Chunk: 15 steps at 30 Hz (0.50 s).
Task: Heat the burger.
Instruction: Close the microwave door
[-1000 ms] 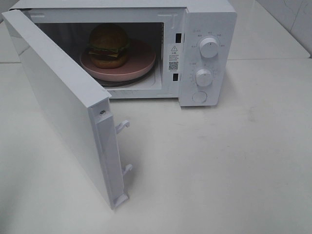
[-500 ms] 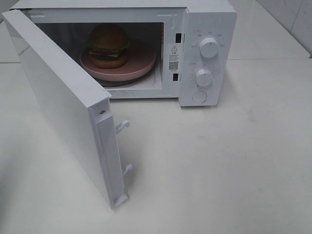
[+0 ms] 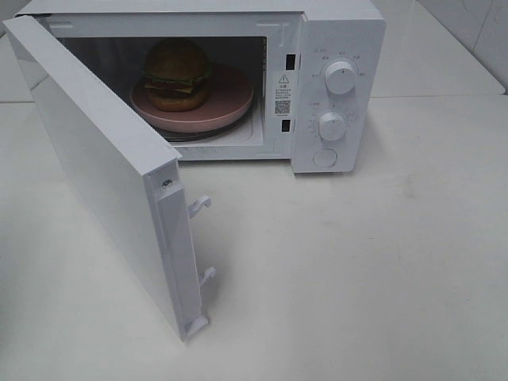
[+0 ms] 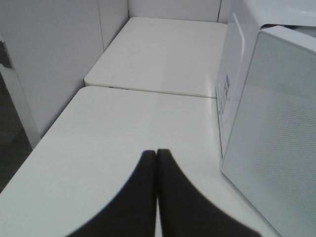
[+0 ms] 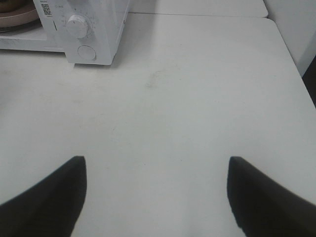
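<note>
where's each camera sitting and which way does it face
Exterior high: up front, looking down into the microwave past its open door at the burger on the pink plate; no arm shows.
Left wrist: low, outside the door, looking along the table; left gripper, jaws shut.
Right wrist: above the table, facing down at the bare tabletop; right gripper, jaws open.
Shared: all three show the microwave.

Got the left gripper (image 4: 157,154) pinched tight, fingers touching, over the tabletop (image 4: 98,143) by its left edge. Got the right gripper (image 5: 156,162) spread wide, toward the right edge.
</note>
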### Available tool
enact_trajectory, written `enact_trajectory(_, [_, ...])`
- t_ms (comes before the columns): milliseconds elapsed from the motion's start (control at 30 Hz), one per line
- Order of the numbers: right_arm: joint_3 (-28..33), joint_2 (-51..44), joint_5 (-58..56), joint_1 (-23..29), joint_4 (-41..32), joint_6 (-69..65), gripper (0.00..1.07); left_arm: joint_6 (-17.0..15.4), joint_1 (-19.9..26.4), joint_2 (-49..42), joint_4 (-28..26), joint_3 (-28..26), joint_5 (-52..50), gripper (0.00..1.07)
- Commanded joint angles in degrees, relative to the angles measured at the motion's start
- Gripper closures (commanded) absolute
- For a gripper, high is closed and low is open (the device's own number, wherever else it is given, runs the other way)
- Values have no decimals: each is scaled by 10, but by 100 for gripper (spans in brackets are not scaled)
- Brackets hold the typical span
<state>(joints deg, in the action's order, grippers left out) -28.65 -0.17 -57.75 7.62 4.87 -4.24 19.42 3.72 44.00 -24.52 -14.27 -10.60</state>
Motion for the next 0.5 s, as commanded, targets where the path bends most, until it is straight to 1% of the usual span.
enact_trajectory(33, [1, -17, 6, -3, 3, 1, 31, -21, -1, 27, 8, 3, -32, 107])
enact_trajectory(67, [1, -17, 6, -3, 3, 1, 31, -49, -4, 49, 31, 3, -53, 107])
enact_trajectory(100, [1, -17, 6, -3, 3, 1, 31, -49, -4, 49, 31, 3, -53, 107])
enact_trajectory(133, [1, -17, 6, -3, 3, 1, 31, -85, -18, 74, 72, 3, -84, 107])
enact_trajectory(167, [1, -17, 6, -3, 3, 1, 31, -105, -30, 88, 101, 3, -103, 107])
enact_trajectory(200, [1, -17, 6, -3, 3, 1, 31, -105, -30, 88, 101, 3, -103, 107])
enact_trajectory(233, [1, -17, 6, -3, 3, 1, 31, -142, -56, 116, 160, 3, -140, 107])
enact_trajectory(267, [1, -17, 6, -3, 3, 1, 31, -158, -66, 131, 187, 3, -156, 107])
enact_trajectory(300, [1, -17, 6, -3, 3, 1, 31, -158, -66, 131, 187, 3, -156, 107])
enact_trajectory(367, [1, -17, 6, -3, 3, 1, 31, -211, -92, 188, 260, 3, -206, 107])
enact_trajectory(400, [1, -17, 6, -3, 3, 1, 31, -211, -92, 188, 260, 3, -206, 107])
enact_trajectory(433, [1, -17, 6, -3, 3, 1, 31, -223, -97, 203, 277, 3, -217, 107])
enact_trajectory(467, [1, -17, 6, -3, 3, 1, 31, -223, -97, 203, 277, 3, -217, 107])
enact_trajectory(500, [1, -17, 6, -3, 3, 1, 31, -238, -103, 231, 309, 3, -241, 107])
